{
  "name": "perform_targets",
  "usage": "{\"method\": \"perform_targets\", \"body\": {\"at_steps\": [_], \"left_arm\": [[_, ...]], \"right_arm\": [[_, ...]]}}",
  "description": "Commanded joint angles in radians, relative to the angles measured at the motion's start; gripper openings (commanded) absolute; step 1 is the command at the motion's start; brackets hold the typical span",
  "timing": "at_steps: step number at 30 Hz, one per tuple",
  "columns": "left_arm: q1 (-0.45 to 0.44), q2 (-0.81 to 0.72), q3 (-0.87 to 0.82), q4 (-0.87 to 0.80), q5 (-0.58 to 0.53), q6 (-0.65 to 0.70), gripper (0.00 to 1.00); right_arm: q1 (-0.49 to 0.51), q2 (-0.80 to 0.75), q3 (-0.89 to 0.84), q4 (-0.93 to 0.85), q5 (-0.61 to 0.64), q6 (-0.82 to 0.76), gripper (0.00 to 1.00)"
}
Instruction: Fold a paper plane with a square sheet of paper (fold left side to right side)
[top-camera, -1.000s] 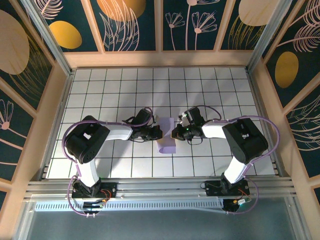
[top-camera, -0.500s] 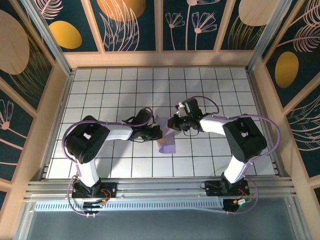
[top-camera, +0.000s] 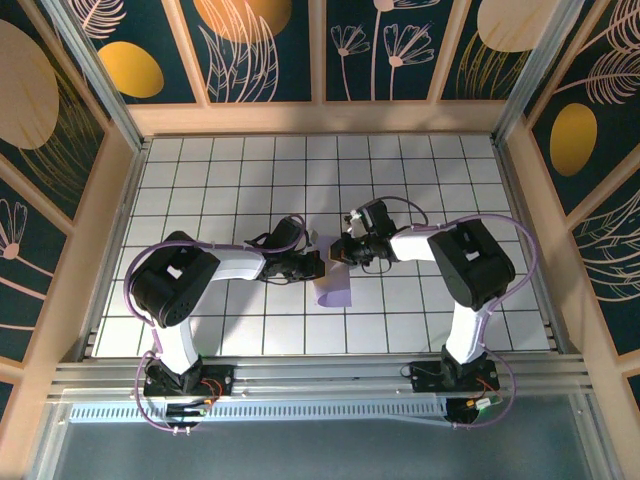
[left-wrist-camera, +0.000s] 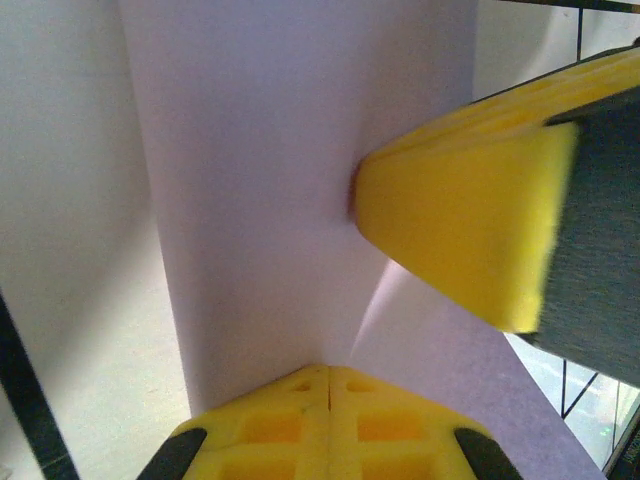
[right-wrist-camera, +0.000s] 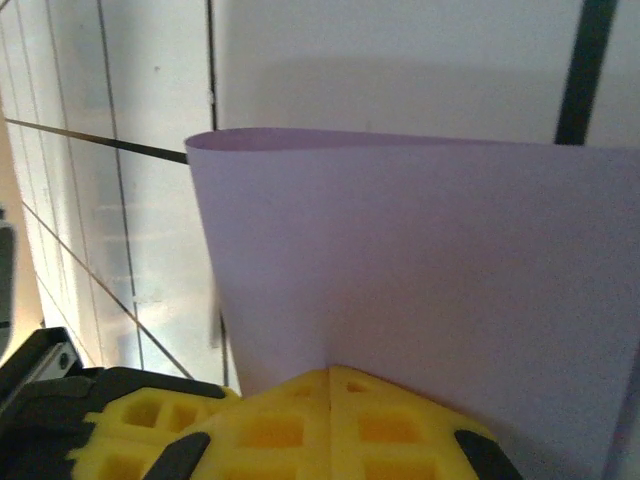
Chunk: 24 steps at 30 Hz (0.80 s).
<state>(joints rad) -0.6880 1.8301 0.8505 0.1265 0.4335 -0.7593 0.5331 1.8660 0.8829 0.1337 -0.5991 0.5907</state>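
Note:
The square sheet of paper (top-camera: 338, 292) is lavender and lies folded narrow on the white grid between the two arms. In the right wrist view the paper (right-wrist-camera: 430, 250) curves over in a soft rounded fold at its far edge. My left gripper (top-camera: 320, 266) is shut, its yellow tips (left-wrist-camera: 330, 372) resting against the paper (left-wrist-camera: 260, 150) from the left. My right gripper (top-camera: 338, 252) is shut too, its tips (right-wrist-camera: 330, 372) against the sheet's upper part. One right finger (left-wrist-camera: 460, 230) touches the paper in the left wrist view. The left fingers (right-wrist-camera: 140, 425) sit just beside it.
The white gridded table (top-camera: 420, 180) is boxed in by wooden walls (top-camera: 320, 118) on three sides. Both arm bases stand on a metal rail (top-camera: 320, 375) at the near edge. The two wrists nearly meet over the paper.
My right gripper has swung up and to the left, from the paper's right edge onto its upper part. The left gripper has stayed where it was.

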Motion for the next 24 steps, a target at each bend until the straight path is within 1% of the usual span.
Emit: {"method": "perform_targets", "body": {"at_steps": [1, 2, 11, 19, 21, 24], "left_arm": [[-0.016, 0.029, -0.006, -0.074, -0.026, 0.016, 0.04], [-0.018, 0.025, -0.010, -0.076, -0.026, 0.014, 0.04], [-0.053, -0.039, -0.082, -0.107, -0.010, 0.007, 0.05], [-0.104, -0.104, -0.172, -0.111, 0.007, -0.045, 0.05], [-0.109, -0.111, -0.195, -0.108, 0.008, -0.054, 0.05], [-0.110, -0.159, -0.224, -0.092, 0.010, -0.066, 0.05]], "right_arm": [[0.008, 0.028, 0.007, -0.046, 0.035, 0.010, 0.02], [0.008, 0.033, 0.005, -0.056, 0.042, 0.008, 0.00], [-0.002, 0.045, -0.031, -0.091, 0.094, -0.002, 0.00], [-0.004, 0.042, -0.036, -0.099, 0.105, -0.008, 0.00], [-0.004, 0.042, -0.036, -0.101, 0.107, -0.009, 0.00], [-0.004, 0.043, -0.036, -0.100, 0.105, -0.011, 0.00]]}}
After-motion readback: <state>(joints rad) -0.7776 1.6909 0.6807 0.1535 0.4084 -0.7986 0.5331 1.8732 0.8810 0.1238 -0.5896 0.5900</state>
